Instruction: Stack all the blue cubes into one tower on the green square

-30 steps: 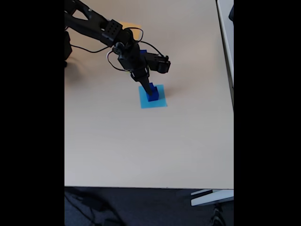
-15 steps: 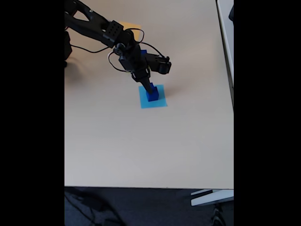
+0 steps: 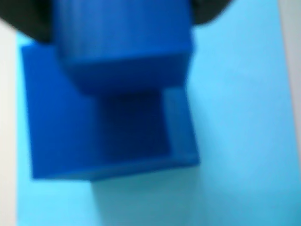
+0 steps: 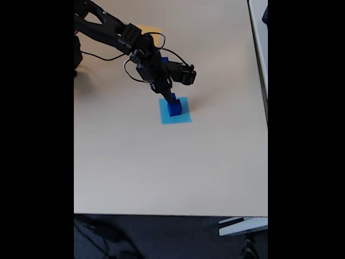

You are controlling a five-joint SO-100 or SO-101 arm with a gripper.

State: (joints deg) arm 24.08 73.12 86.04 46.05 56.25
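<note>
A smaller cube (image 3: 124, 44) is sitting, apparently, atop a larger cube (image 3: 94, 136), both lying on the square patch (image 4: 182, 117) mid-table (image 4: 161, 172).

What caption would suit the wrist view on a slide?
Close-up: a smaller blue cube held over a larger blue cube on the light-blue square.

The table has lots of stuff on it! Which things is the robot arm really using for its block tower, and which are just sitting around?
For the job:
- gripper, right over the cubes
- smaller blue cube, above the big one
- big blue cube, sitting on the light-blue square

Just lying about:
- orange-yellow square, behind the arm
- table
</note>
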